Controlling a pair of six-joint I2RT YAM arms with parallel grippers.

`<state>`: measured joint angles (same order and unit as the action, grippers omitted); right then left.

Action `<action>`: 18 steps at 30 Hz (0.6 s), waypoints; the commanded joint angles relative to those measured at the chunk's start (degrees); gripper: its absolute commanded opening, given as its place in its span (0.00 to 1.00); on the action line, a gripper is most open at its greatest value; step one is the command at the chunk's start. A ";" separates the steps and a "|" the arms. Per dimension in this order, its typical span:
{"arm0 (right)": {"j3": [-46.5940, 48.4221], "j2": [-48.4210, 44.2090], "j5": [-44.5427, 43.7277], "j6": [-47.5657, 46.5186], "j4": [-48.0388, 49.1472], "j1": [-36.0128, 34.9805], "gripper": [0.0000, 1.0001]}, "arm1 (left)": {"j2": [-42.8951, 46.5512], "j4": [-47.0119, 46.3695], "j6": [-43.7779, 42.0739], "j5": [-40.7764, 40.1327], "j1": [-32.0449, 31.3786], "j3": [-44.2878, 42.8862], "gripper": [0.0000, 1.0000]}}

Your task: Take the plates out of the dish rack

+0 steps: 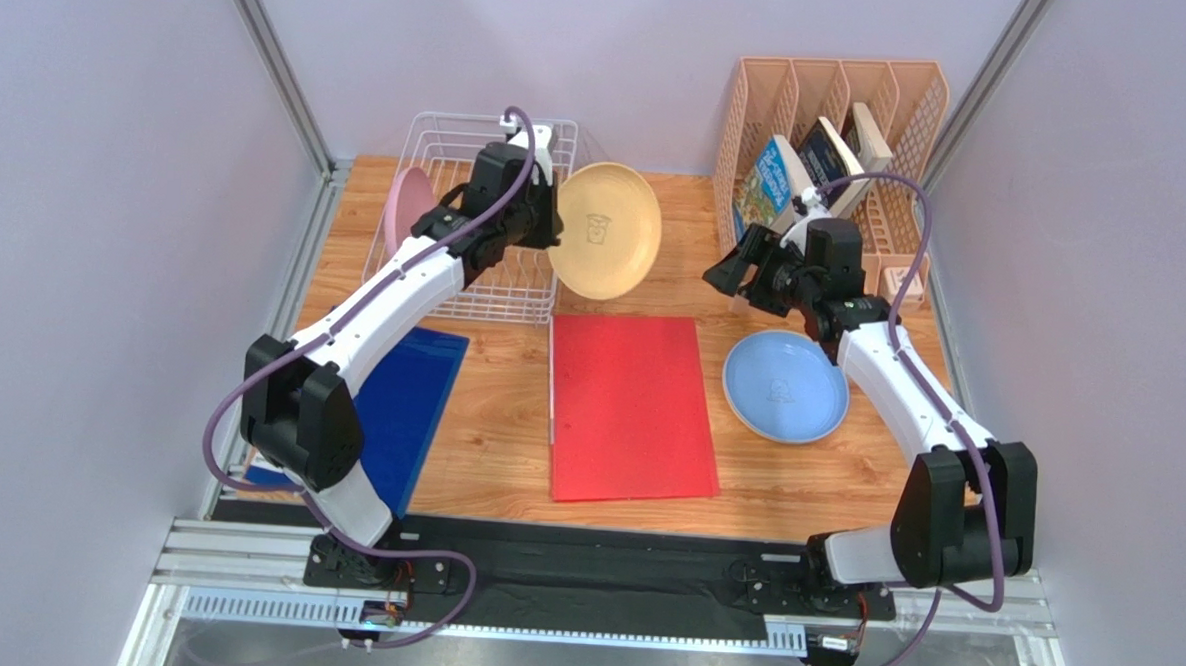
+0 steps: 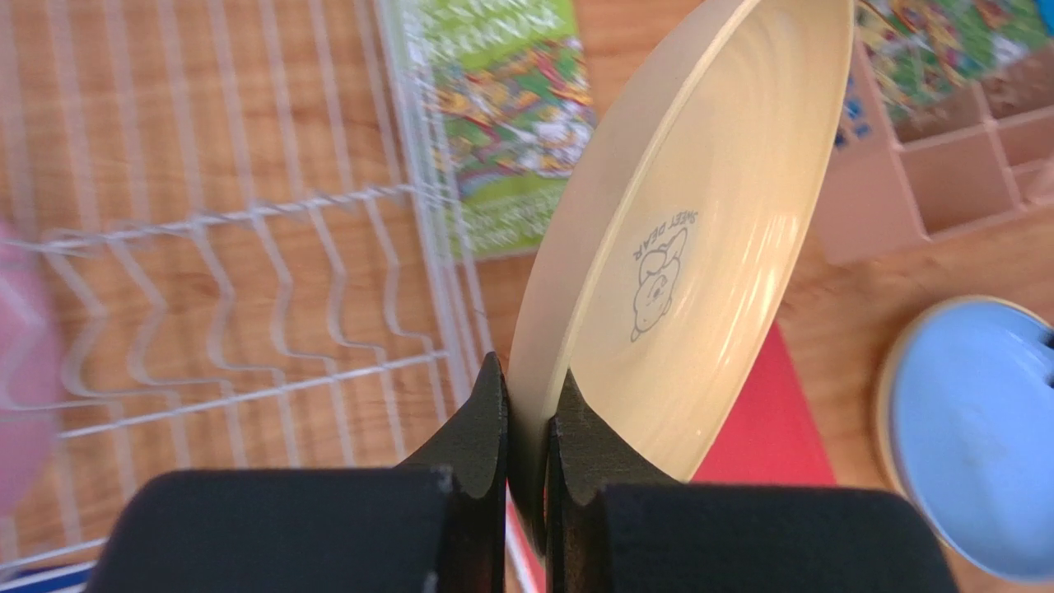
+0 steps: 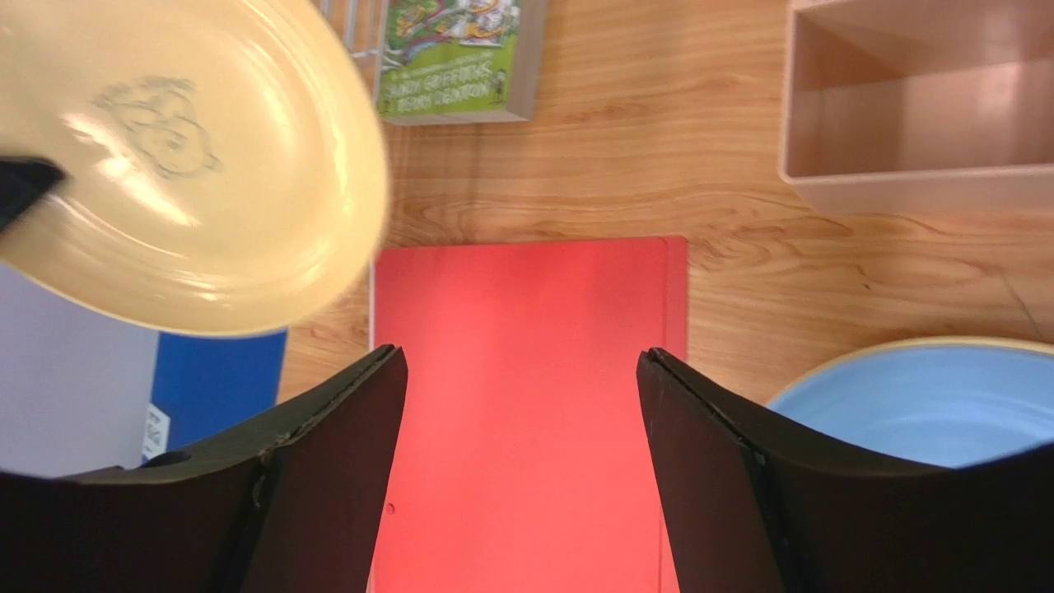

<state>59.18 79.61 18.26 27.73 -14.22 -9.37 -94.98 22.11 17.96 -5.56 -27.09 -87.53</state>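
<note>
My left gripper (image 1: 548,235) is shut on the rim of a pale yellow plate (image 1: 607,230) and holds it on edge in the air, just right of the white wire dish rack (image 1: 445,144). In the left wrist view both fingers pinch the plate's (image 2: 693,247) lower rim at the gripper (image 2: 528,398). A pink plate (image 1: 405,205) stands in the rack's left side. A light blue plate (image 1: 786,387) lies flat on the table at the right. My right gripper (image 1: 725,273) is open and empty above the table, facing the yellow plate (image 3: 186,161).
A red folder (image 1: 629,407) lies mid-table, a blue folder (image 1: 405,400) to its left under my left arm. A peach slotted organizer (image 1: 907,99) with books stands at the back right. A green book (image 2: 507,111) lies just right of the rack.
</note>
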 commanded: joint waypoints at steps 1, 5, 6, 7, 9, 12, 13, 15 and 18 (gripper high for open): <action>0.59 0.80 5.20 1.63 7.53 -0.91 0.75 | 1.11 -7.24 8.23 16.00 0.11 2.44 0.00; 1.11 1.68 4.68 2.94 9.29 -1.18 0.74 | 0.59 -9.01 10.43 19.09 0.02 3.59 0.00; 1.12 2.38 5.37 3.73 9.91 -1.27 0.75 | 0.32 -9.71 10.96 19.53 0.02 3.85 0.00; 1.20 2.65 5.64 4.00 10.35 -1.53 0.74 | -0.03 -9.89 11.05 20.67 0.02 3.77 0.00; 1.20 3.44 5.29 3.92 11.23 -2.41 0.74 | -0.29 -10.24 11.75 21.82 0.02 3.50 0.00; 1.82 4.67 5.64 3.92 11.58 -3.11 0.73 | -0.56 -11.21 12.54 24.10 -0.15 3.68 0.00; 1.91 5.02 5.73 4.09 11.67 -3.20 0.71 | -0.73 -11.21 12.72 24.19 -0.33 3.68 0.00; 1.91 5.20 5.64 3.92 11.49 -3.64 0.63 | -1.00 -11.21 12.81 24.37 -0.59 3.77 0.00; 2.08 5.99 5.56 3.13 10.97 -3.73 0.40 | -0.91 -12.17 12.72 25.16 -0.68 4.64 0.00</action>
<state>59.20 84.79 23.09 31.09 -5.65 -12.73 -96.03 14.24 28.97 16.36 -27.38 -83.29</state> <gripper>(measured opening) 0.485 0.066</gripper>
